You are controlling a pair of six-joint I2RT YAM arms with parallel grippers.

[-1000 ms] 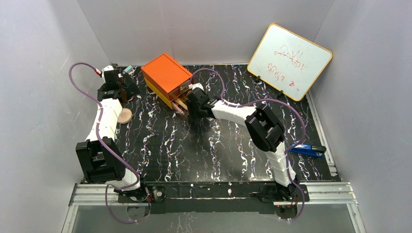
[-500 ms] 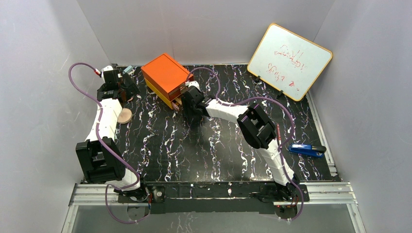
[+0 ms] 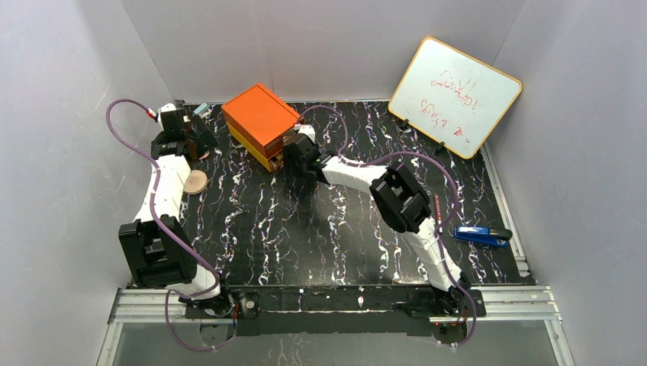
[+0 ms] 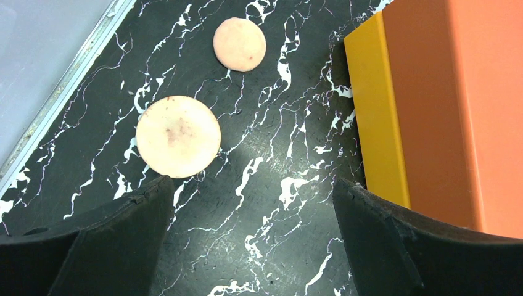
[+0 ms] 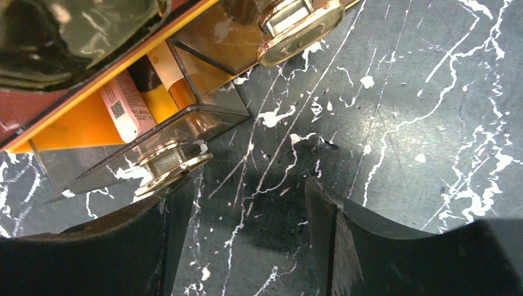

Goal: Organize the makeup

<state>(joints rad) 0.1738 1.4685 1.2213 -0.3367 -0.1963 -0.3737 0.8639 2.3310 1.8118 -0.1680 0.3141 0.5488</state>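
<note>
Table (image 3: pixel 320 229): black top with white veins, grey walls on three sides.
Left claw (image 4: pixel 253 191): jaws wide apart with nothing between them, hanging over bare table beside the box's left face.
Discs: big disc (image 4: pixel 177 136) just beyond one fingertip, small disc (image 4: pixel 239 44) farther on and apart from it. Both lie flat on the table.
Disc handling: likely light, thin and stiff. They lie flush, so there is little edge to catch. Pinch across the rim, as they may skid on the slick top.
Box (image 3: pixel 261 122): orange over yellow, at the back, left of centre.
Drawer (image 5: pixel 185 117): clear, with gold handles, standing out of the box front.
Tubes: pink tube (image 5: pixel 126 105) and amber tube (image 5: pixel 169 77) lie side by side in the drawer, partly under the box.
Tube handling: probably light, rigid and smooth, apt to roll. Take them across the middle.
Right claw (image 5: pixel 240 191): jaws parted and empty, just before the near handle (image 5: pixel 172 163). I cannot tell whether it touches.
Far right: pen (image 3: pixel 439 212), stapler (image 3: pixel 481 235), whiteboard (image 3: pixel 455 95).
</note>
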